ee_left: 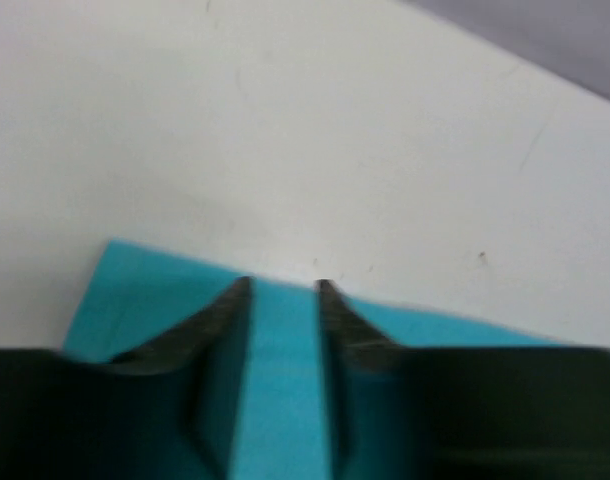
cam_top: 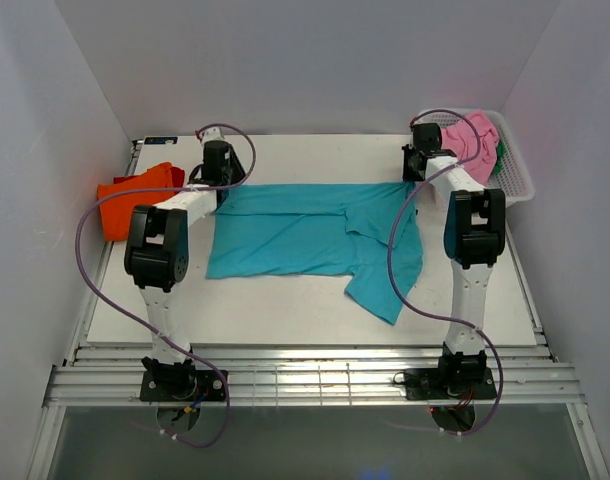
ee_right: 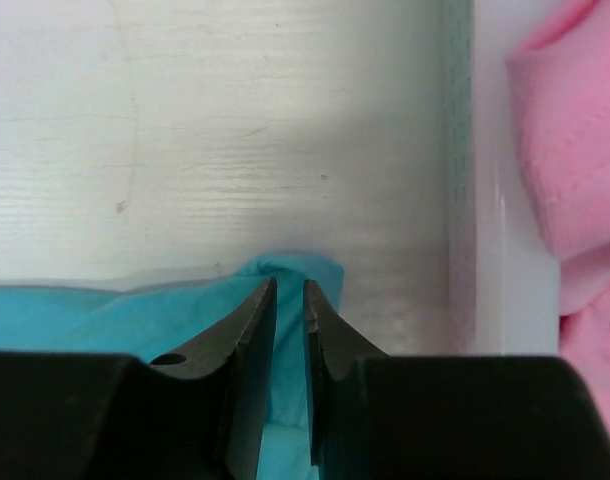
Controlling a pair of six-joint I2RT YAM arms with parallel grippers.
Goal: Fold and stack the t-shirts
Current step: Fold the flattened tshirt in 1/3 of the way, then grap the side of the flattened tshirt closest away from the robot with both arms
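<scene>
A teal t-shirt [cam_top: 305,235] lies spread across the middle of the table, with one part trailing towards the near right. My left gripper [cam_top: 225,192] is at its far left corner. In the left wrist view [ee_left: 283,287] the jaws stand apart over flat teal cloth [ee_left: 135,290]. My right gripper [cam_top: 413,178] is at the far right corner. In the right wrist view [ee_right: 290,285] the jaws are nearly together on a bunched tip of teal cloth [ee_right: 85,320]. An orange shirt [cam_top: 135,198] lies crumpled at the left edge. A pink shirt [cam_top: 472,140] and a bit of green [cam_top: 500,155] sit in the basket.
A white lattice basket [cam_top: 520,185] stands at the far right corner of the table; its wall [ee_right: 475,200] and the pink cloth [ee_right: 575,150] show just right of my right gripper. White enclosure walls surround the table on three sides.
</scene>
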